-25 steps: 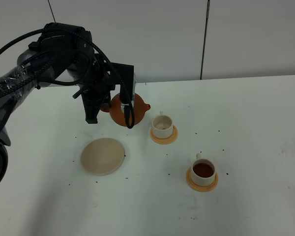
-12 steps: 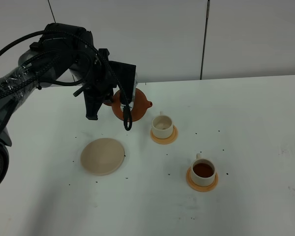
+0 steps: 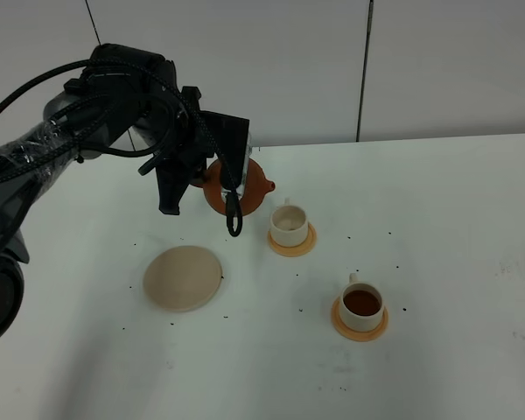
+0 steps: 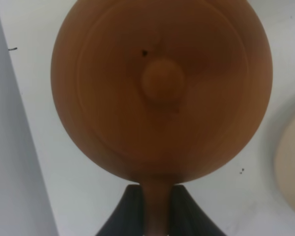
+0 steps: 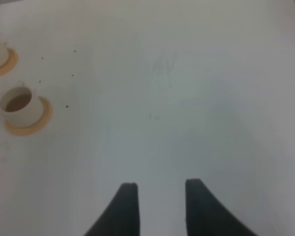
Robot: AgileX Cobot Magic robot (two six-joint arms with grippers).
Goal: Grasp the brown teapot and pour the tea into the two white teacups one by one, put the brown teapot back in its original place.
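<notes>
The brown teapot (image 3: 245, 185) hangs in the air, tipped with its spout toward the farther white teacup (image 3: 289, 224). That cup looks empty and sits on an orange coaster. My left gripper (image 4: 156, 204) is shut on the teapot's handle. In the left wrist view the teapot's lid (image 4: 162, 81) fills the picture. The nearer white teacup (image 3: 361, 303) holds dark tea, and it shows as the teacup (image 5: 18, 105) in the right wrist view. The beige disc (image 3: 183, 277) lies bare at the left. My right gripper (image 5: 160, 204) stands open over bare table.
Small dark specks are scattered on the white table (image 3: 455, 227) around the cups. A grey wall rises behind the table's far edge. The left arm's black cables (image 3: 35, 105) loop above the left side.
The left arm has carried the teapot a little to the right, closer to the farther cup. The spout now points more toward that cup. Cups and disc have not moved.
</notes>
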